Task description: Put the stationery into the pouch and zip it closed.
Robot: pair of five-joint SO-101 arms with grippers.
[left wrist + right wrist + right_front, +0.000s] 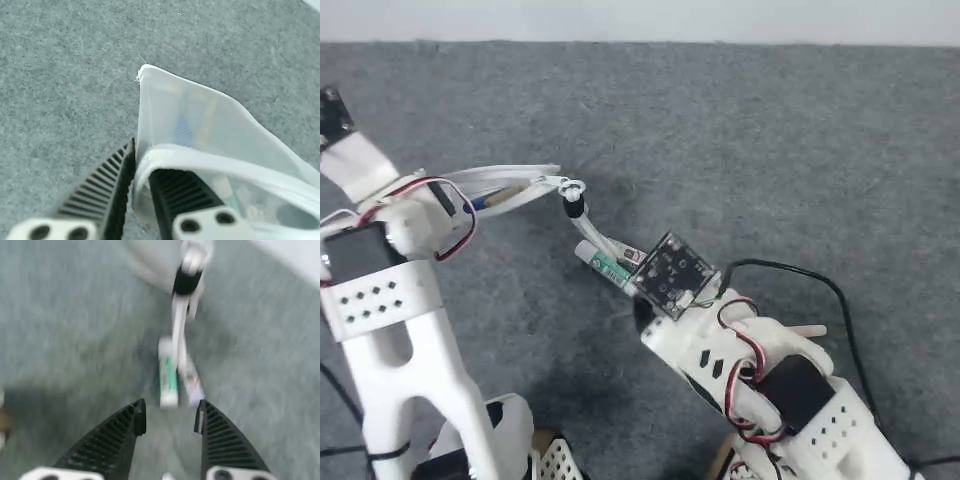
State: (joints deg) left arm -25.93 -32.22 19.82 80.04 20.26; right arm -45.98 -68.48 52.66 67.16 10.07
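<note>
- Left arm (395, 310): white, upright on its base, wrist bent over forward.
- Left jaws: black ribbed pads (107, 185) drawn almost together. They pinch the white rim of the pouch (200, 120), which extends ahead of the tips.
- Right arm (770, 380): white, stretched low, red and black wires looped along it, wrist angled forward.
- Right jaws: black ribbed pads (115, 435) spread apart, tips tilted downward.
</note>
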